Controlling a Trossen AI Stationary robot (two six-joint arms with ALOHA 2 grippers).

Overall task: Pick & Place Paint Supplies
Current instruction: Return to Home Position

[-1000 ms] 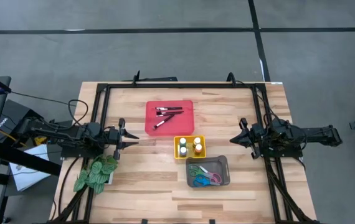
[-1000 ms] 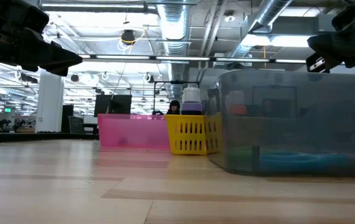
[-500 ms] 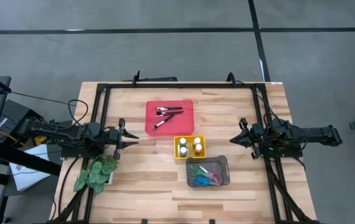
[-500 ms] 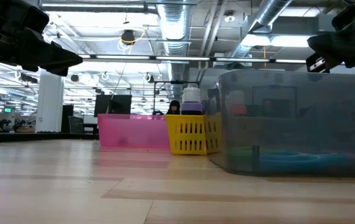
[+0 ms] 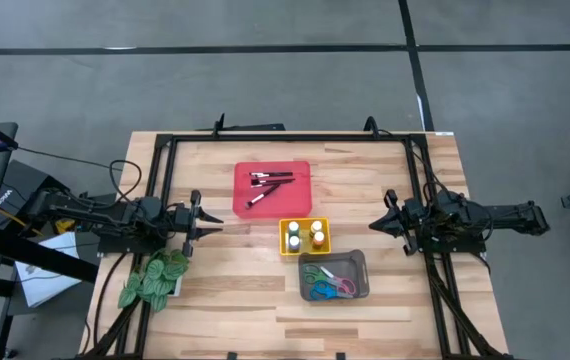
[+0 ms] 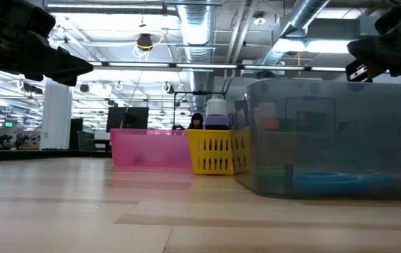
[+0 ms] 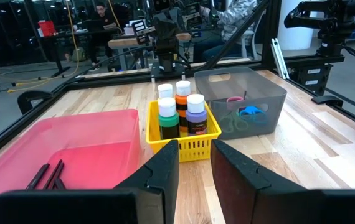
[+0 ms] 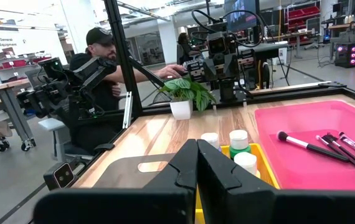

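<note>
Pale wooden planks make up the table (image 5: pixel 235 300), with a black frame along its edges and grey floor around it. At the middle sits a flat red plastic tray (image 5: pixel 297 201). It holds several thin dark-handled paintbrushes (image 5: pixel 268 184), lying flat with their long axes running roughly from one arm toward the other and their light bristle ends toward the left arm's side. The nearest brush is slanted.

Just beside the tray is a small yellow slotted basket (image 5: pixel 283 238). Four little white-capped paint bottles (image 5: pixel 305 235) stand upright in it. Next comes a translucent grey plastic bin (image 5: pixel 363 262), where small scissors with pink, blue and green handles (image 5: pixel 330 287) lie in a flat heap. I cannot make out which way the blades point.

A green leafy fake plant (image 5: pixel 153 280) stands near the left arm. The left gripper (image 7: pixel 195 149) hangs over the table's left side, fingers slightly parted and holding nothing. The right gripper (image 8: pixel 196 146) hangs over the right side, fingers pressed together, empty. A person in a dark cap (image 8: pixel 103 56) sits beyond the table.
</note>
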